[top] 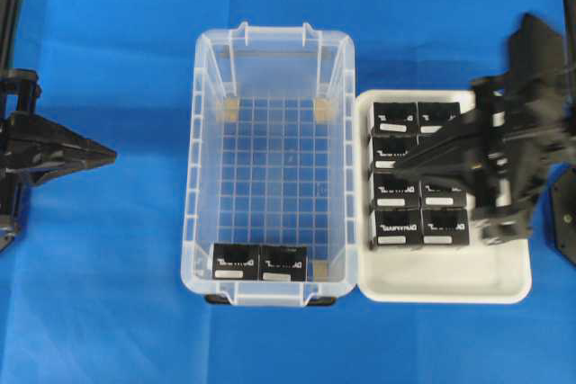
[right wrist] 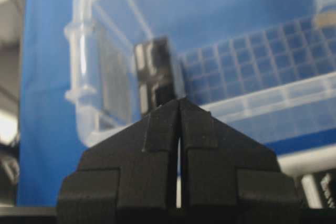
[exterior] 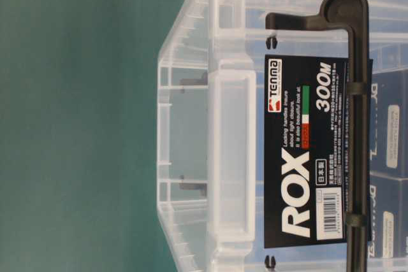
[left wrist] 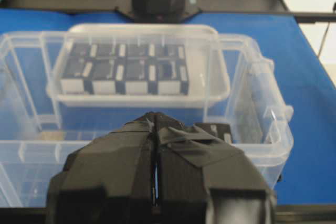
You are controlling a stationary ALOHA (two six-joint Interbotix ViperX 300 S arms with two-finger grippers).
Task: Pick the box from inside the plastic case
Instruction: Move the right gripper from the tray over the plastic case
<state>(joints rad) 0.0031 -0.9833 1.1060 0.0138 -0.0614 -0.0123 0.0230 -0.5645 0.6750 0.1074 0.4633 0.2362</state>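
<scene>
The clear plastic case point(top: 193, 177) sits mid-table on the blue mat. Two identical black boxes point(top: 236, 261) point(top: 283, 263) lie side by side on its grid floor against the near wall. My left gripper point(top: 112, 156) hangs shut and holding nothing over the mat, well left of the case. The right gripper point(top: 396, 164) is shut too, hovering over the white tray with its tip pointing at the case. In the right wrist view the shut gripper point(right wrist: 179, 99) aims at a box point(right wrist: 155, 69) in the case corner. The left wrist view shows its shut gripper point(left wrist: 153, 115) outside the case wall point(left wrist: 273, 129).
A shallow white tray point(top: 450, 290) touches the case's right side and holds several black cartons point(top: 396, 222) in two columns. The case's near end carries a black ROX label point(exterior: 299, 157) and a black handle. Bare blue mat lies left of the case.
</scene>
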